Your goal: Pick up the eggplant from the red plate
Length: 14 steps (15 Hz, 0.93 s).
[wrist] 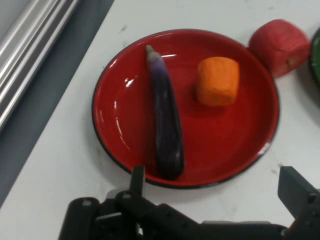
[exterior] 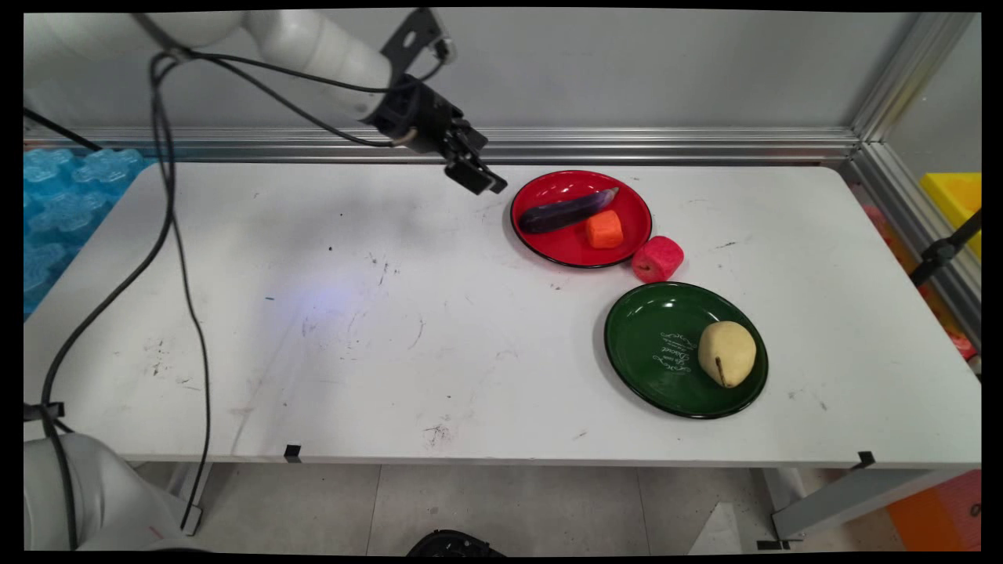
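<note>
Eggplant (wrist: 165,125), long, glossy, dark purple, lies on red plate (wrist: 120,130) beside orange chunk (wrist: 217,81); tool (wrist: 215,187) hovers wide open, empty.

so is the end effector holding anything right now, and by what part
Nothing is held. The end effector is open and empty, hovering beside the red plate near the eggplant.
</note>
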{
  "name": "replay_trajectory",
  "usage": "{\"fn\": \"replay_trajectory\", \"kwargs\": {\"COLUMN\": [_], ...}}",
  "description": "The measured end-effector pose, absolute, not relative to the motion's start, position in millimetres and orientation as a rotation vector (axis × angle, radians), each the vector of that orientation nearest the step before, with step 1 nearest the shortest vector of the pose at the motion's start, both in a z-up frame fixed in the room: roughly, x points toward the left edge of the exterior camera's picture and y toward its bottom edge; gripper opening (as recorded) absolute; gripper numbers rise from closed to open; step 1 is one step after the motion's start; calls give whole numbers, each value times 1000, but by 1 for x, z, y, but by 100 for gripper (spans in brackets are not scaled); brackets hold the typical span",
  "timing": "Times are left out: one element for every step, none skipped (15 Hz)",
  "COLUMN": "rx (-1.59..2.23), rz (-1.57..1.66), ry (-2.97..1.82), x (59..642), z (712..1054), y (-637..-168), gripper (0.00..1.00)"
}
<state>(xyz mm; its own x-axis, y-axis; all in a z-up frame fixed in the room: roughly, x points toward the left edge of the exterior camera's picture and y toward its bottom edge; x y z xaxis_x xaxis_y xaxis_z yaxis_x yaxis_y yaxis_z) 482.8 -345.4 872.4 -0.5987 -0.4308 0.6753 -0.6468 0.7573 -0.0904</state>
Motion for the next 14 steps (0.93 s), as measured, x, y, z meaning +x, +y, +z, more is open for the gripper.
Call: {"fn": "replay_trajectory", "kwargs": {"rx": [812, 819, 823, 828, 834, 840, 843, 848, 854, 860, 867, 873, 881, 889], "rz": [437, 441, 444, 448, 450, 450, 450, 450, 450, 451, 452, 453, 453, 452], "ry": [-2313, -2326, -2338, -2352, -2363, -2376, -2383, -2396, -2406, -2419, -2432, -2443, -2455, -2468], "x": [476, 469, 462, 454, 447, 439, 435, 427, 420, 413, 406, 401, 395, 389], "z": [869, 865, 862, 857, 853, 849, 846, 841, 837, 832, 827, 823, 818, 813], "y": [-352, -360, -366, -374, -380, -388, -392, -399, -405, -412, -419, -425, -432, -438], "gripper": [100, 100, 100, 100, 100, 100, 100, 100, 100, 100, 100, 100, 100, 100]}}
